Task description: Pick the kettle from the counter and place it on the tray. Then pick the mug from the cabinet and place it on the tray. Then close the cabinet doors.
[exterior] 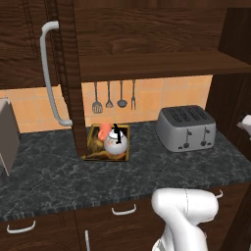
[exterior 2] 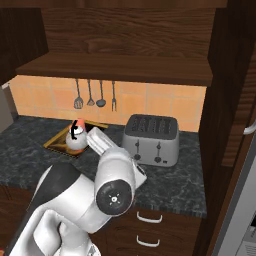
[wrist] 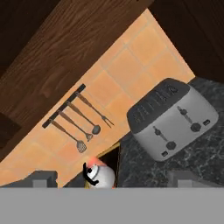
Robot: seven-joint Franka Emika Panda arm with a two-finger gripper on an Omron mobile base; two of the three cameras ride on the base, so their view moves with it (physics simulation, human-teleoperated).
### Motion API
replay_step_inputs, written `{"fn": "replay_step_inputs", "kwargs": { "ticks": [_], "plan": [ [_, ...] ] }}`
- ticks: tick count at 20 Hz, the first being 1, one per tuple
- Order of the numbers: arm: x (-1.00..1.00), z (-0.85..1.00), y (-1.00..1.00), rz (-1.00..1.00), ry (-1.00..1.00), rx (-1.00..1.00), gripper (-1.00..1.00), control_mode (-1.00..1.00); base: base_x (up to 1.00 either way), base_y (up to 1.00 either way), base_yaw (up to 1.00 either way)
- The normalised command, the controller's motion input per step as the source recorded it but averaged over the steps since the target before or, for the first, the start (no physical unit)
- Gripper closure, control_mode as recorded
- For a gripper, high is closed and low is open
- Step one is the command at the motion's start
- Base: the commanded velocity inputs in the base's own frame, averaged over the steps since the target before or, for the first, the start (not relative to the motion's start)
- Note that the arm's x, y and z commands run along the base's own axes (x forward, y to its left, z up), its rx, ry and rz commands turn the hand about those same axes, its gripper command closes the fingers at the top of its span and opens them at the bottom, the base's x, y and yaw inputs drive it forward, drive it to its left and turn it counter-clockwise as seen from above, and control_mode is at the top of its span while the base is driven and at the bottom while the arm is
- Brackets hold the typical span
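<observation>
The small white kettle (exterior: pixel 116 141) with its black handle stands on the golden-rimmed tray (exterior: pixel 93 156) on the dark counter (exterior: pixel 59 176). The orange mug (exterior: pixel 104 130) lies on the same tray, right behind the kettle. From the right, the kettle (exterior 2: pixel 76 140), mug (exterior 2: pixel 80 123) and tray (exterior 2: pixel 54 143) sit left of my arm. The cabinet (exterior: pixel 157 66) stands open, its shelf bare. The left door (exterior: pixel 66 63) swings out with its grey handle (exterior: pixel 49 73); the right door (exterior 2: pixel 235 75) is open too. My gripper (wrist: pixel 113 181) is open, holding nothing, short of the kettle (wrist: pixel 101 176).
A grey four-slot toaster (exterior: pixel 187 128) stands on the counter right of the tray. Several utensils (exterior: pixel 115 98) hang on the orange tiled wall. A grey appliance (exterior: pixel 7 139) sits at the counter's far left. Drawers with grey handles (exterior: pixel 123 211) run below.
</observation>
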Motion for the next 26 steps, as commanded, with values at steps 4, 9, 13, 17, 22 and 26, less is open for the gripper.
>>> {"fn": "replay_step_inputs", "kwargs": {
  "ticks": [4, 9, 13, 17, 22, 26],
  "plan": [
    [-0.36, 0.47, -0.46, -0.22, -0.40, 0.22, -1.00, -1.00, 0.00, 0.00, 0.00],
    [-0.05, 0.23, -0.23, -0.38, -0.58, 0.25, -1.00, -1.00, 0.00, 0.00, 0.00],
    [0.00, 0.31, -0.10, -0.41, -0.51, 0.28, -1.00, -1.00, 0.00, 0.00, 0.00],
    [-0.03, 0.42, -0.15, -0.40, -0.46, 0.29, -1.00, -1.00, 0.00, 0.00, 0.00],
    [-0.46, 0.45, -0.63, -0.32, -0.21, 0.28, -1.00, -1.00, 0.00, 0.00, 0.00],
    [-1.00, 0.21, -0.51, -0.12, -0.05, 0.19, -1.00, -1.00, 0.00, 0.00, 0.00]
  ]
}}
